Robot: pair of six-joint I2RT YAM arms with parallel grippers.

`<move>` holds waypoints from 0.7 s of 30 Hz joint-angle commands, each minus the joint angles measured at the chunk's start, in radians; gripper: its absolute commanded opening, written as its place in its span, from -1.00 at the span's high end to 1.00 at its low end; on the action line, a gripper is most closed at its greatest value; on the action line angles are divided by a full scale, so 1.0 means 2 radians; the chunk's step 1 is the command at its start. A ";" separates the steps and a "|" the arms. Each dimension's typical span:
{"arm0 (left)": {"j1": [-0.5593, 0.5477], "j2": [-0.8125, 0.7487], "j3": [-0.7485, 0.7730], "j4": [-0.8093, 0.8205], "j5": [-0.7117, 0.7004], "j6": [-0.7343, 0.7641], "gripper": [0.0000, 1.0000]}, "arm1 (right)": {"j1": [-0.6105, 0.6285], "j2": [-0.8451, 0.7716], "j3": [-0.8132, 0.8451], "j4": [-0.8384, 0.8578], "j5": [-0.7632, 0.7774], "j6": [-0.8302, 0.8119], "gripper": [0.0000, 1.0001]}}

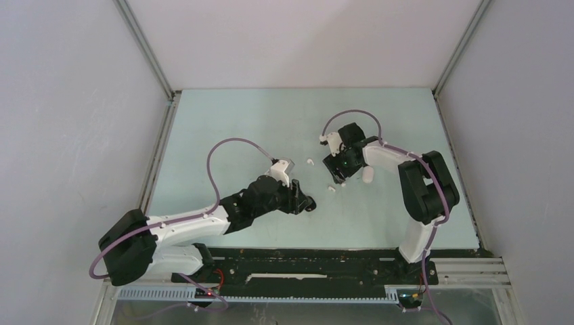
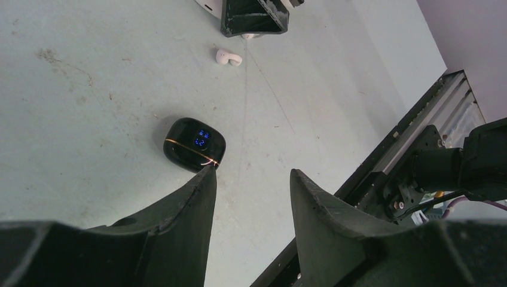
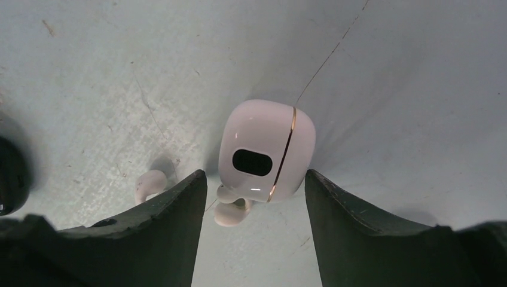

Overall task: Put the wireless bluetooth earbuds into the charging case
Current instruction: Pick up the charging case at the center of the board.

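Observation:
A shut white charging case [image 3: 266, 149] with a gold seam and a dark window lies between the fingertips of my right gripper [image 3: 256, 173], which is open. One white earbud [image 3: 232, 212] rests against the case's near side. Another earbud [image 3: 149, 184] lies left of the left finger. My left gripper [image 2: 252, 170] is open and empty, its left fingertip at the edge of a shut black case [image 2: 194, 143] with a blue display. In the top view both grippers, left [image 1: 308, 202] and right [image 1: 336, 177], hover mid-table near the white case [image 1: 367, 175].
A white earbud [image 2: 228, 57] lies on the pale table between the black case and the right gripper's fingers [image 2: 254, 18]. In the top view one more earbud [image 1: 310, 162] sits behind the left gripper. The black rail [image 1: 304, 261] runs along the near edge.

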 commanded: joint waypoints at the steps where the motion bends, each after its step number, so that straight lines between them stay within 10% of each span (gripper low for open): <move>1: -0.004 0.001 0.016 0.016 0.003 0.001 -0.08 | 0.005 0.012 0.021 0.029 0.008 -0.015 -0.26; 13: -0.005 0.010 0.015 0.019 0.007 -0.005 -0.08 | 0.006 0.016 0.034 0.010 0.009 -0.023 0.31; 21: -0.004 0.007 0.015 0.029 0.013 -0.031 -0.10 | -0.028 -0.128 -0.008 -0.036 -0.108 -0.022 0.42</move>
